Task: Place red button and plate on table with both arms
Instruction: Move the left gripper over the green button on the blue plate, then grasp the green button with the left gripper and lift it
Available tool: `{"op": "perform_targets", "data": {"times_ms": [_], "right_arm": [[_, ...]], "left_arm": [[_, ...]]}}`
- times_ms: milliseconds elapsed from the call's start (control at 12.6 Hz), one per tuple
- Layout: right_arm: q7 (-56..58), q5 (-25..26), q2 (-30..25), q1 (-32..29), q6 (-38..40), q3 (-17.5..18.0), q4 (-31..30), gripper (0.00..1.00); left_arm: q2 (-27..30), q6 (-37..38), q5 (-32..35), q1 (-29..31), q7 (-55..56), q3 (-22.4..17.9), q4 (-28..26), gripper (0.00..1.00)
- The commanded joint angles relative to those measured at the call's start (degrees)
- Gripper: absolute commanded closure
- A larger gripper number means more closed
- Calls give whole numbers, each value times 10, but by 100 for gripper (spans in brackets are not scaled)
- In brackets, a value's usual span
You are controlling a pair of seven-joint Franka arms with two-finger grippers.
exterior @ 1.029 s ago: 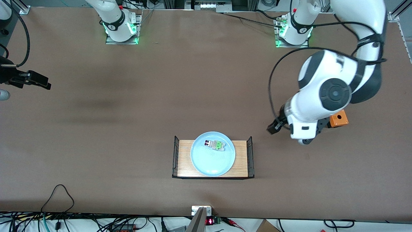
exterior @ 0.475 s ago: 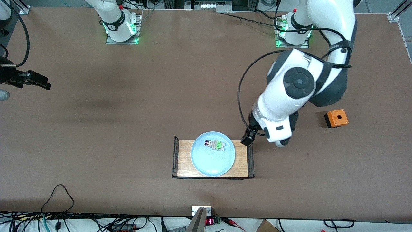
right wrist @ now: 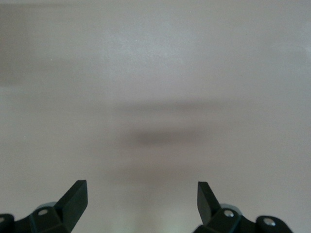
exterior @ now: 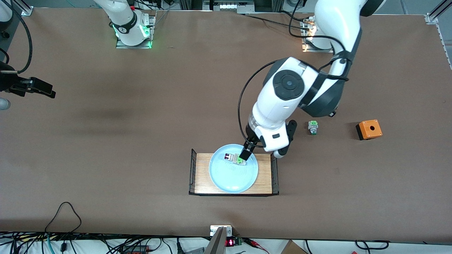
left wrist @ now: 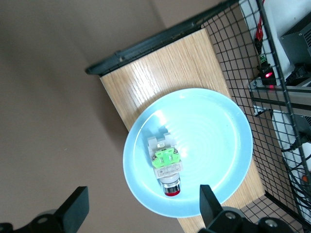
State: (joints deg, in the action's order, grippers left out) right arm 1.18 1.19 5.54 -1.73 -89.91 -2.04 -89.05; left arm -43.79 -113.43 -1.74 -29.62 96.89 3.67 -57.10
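Jaws wide: left gripper (exterior: 244, 154) over red button (left wrist: 166, 165), plate (left wrist: 214, 126).

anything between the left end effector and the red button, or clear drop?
Clear. In the left wrist view the left end effector is open over the plate, and the red button lies below the gap between its fingers with nothing in between.

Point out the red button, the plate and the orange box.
red button (left wrist: 165, 165), left wrist view, on its green block.
plate (exterior: 229, 180), front view, on bare dish surface near the rim.
orange box (exterior: 369, 128), front view, on its top face beside the hole.
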Motion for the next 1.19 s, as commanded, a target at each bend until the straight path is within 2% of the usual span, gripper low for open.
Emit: {"op": "perform_targets", "data": {"times_ms": [0,396,950,1108], "right_arm": [[1,-2,-5,-2,0,0,0,0],[1,-2,-5,-2,-2,0,0,0],[1,-2,-4,-2,-5,-1,0,0],[1,-2,-4,-3,-5,-1,0,0]], "left_arm": [[-71,-2,10,-45,36,-52,82,0],[-107,-75,10,-95,38,-130,89,0],[-133,-92,12,-97,37,-140,89,1],[-136,-92,12,-97,37,-141,89,21]]}}
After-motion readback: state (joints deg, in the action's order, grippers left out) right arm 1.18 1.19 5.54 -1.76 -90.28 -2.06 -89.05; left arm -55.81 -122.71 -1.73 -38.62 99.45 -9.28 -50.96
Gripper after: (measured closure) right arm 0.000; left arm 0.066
